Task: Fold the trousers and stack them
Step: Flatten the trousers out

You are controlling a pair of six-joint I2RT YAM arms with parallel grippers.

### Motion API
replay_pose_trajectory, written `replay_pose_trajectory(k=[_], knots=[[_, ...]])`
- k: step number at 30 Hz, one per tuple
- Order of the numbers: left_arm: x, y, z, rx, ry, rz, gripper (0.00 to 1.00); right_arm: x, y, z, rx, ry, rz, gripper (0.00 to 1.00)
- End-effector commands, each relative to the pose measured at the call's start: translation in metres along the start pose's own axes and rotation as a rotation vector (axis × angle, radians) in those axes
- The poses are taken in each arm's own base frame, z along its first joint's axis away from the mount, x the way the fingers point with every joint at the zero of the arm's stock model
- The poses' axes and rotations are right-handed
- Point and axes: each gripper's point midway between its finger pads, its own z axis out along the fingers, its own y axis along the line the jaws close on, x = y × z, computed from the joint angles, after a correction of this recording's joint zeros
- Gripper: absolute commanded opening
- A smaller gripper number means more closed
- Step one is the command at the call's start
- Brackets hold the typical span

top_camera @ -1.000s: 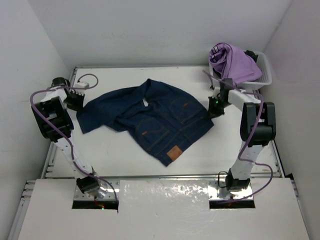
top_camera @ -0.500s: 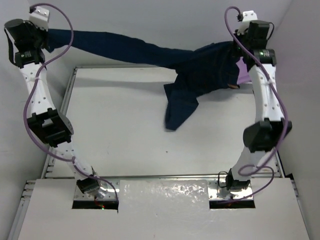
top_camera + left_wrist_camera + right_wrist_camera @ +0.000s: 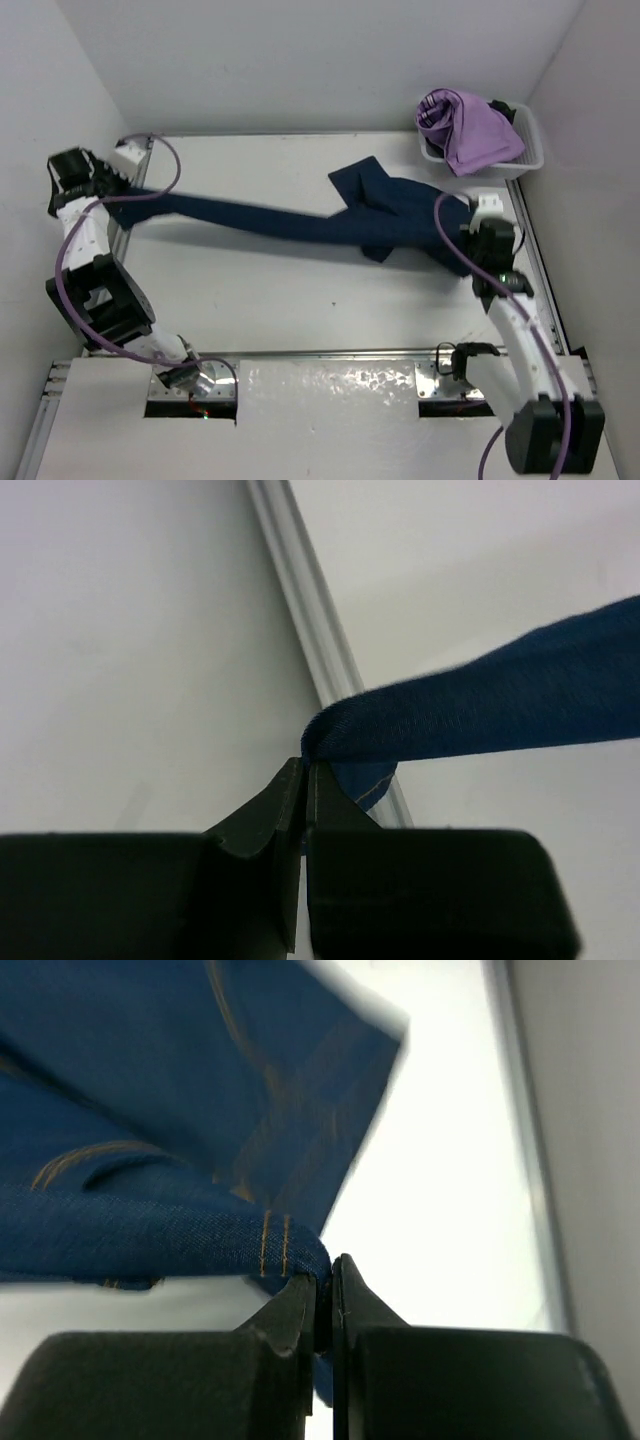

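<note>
Two thin pinches are all that hold the dark navy denim trousers [image 3: 280, 222], and that is your main risk: the left end effector [image 3: 305, 775] is clamped on a bunched fold of a leg end right at its fingertips, and the right end effector [image 3: 325, 1270] is clamped just as shallowly on a stitched edge near the seat. The garment runs across the white table [image 3: 300, 300] from left edge to right side, so any more pull apart will likely slide cloth out of one grip. The long leg looks rolled into a narrow band, and the seat and the other leg lie bunched at the right; laid down like this, they would probably fold crooked. The left grip sits right beside the metal edge rail [image 3: 310, 610], where the hem could catch or drop off the side. Whether the band touches the table you cannot tell. Your left arm rises from its base, bends at the elbow and reaches to the far left corner. Your right arm has its elbow raised toward the camera, forearm pointing away, short of the white basket [image 3: 533, 150] holding the lilac garment [image 3: 470, 125].
</note>
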Motion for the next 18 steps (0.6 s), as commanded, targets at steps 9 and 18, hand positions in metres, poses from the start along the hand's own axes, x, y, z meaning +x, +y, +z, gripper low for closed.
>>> replay_pose_trajectory(k=[9, 18], knots=[[0.077, -0.075, -0.031, 0.257, 0.098, 0.134, 0.0, 0.097, -0.033, -0.03, 0.337, -0.022, 0.435, 0.0], [0.054, -0.043, -0.031, 0.18, 0.034, 0.28, 0.0, 0.097, -0.038, -0.039, 0.363, 0.101, 0.374, 0.0]])
